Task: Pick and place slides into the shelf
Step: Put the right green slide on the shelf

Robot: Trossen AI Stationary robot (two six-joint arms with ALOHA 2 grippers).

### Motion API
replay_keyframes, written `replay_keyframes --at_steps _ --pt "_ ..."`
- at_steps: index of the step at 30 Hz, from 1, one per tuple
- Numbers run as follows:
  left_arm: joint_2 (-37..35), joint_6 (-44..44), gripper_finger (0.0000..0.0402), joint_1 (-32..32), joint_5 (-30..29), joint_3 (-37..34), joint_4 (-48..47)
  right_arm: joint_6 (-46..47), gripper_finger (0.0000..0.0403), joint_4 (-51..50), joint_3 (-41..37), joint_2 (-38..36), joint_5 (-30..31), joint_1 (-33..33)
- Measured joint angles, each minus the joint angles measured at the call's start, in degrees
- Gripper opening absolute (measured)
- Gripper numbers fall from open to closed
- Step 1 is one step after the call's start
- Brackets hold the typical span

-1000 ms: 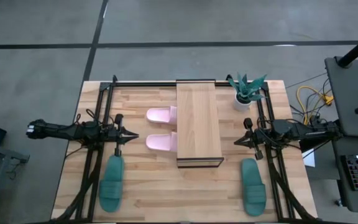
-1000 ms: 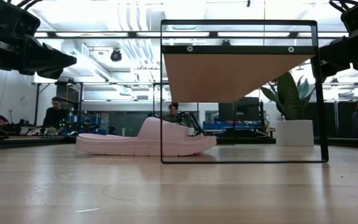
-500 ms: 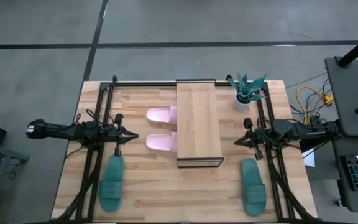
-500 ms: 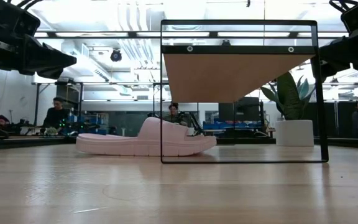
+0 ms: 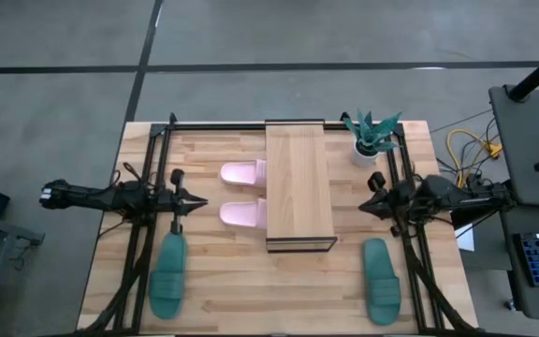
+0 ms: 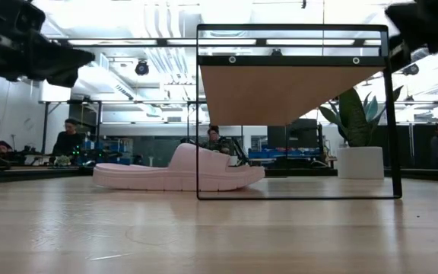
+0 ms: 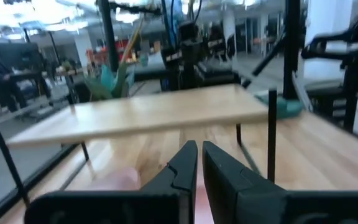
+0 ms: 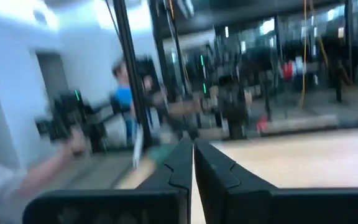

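Note:
The shelf [image 5: 298, 184] stands mid-table, a light plank on a thin black frame. Both pink slides [image 5: 240, 173] [image 5: 240, 214] lie on the table at its left side with one end under the plank; the low view shows one pink slide [image 6: 175, 171] resting on its sole. One teal slide [image 5: 167, 276] lies near the left front corner, the other teal slide [image 5: 381, 280] near the right front. My left gripper [image 5: 200, 203] hovers shut, left of the nearer pink slide. My right gripper [image 5: 364, 207] hovers shut, right of the shelf. Neither touches anything.
A potted plant [image 5: 371, 137] stands at the far right of the table, behind the right arm. Black arm frames run along both table sides. Bare wood lies between the two teal slides at the near edge. People sit at desks in the room beyond.
My right gripper has risen and swung a little on its wrist; in the low view it now sits higher, and its wrist picture is smeared. The left arm has risen a little; the slides and the shelf have stayed where they were.

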Motion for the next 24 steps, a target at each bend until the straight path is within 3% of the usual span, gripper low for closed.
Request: replay_keyframes --at_steps 6,11,15,20,24 --pt "0.00 0.02 0.0011 -0.02 2.75 0.00 6.80 -8.92 0.0009 9.73 0.64 0.36 0.04 0.01" --pt "-0.04 1.05 0.0011 0.00 2.15 0.00 12.70 -14.65 0.0009 9.46 3.77 0.42 -0.12 0.02" --pt "-0.09 3.27 0.0011 0.00 1.63 0.00 14.52 -26.25 0.0015 5.35 5.90 1.39 -0.40 0.02" --pt "1.21 3.13 0.0017 0.00 1.54 0.01 15.25 -38.06 0.0053 5.85 10.03 6.41 1.91 0.02" --pt "3.16 3.13 0.0056 0.00 1.39 0.02 15.41 -37.69 0.0107 4.16 15.85 13.54 1.97 0.02"
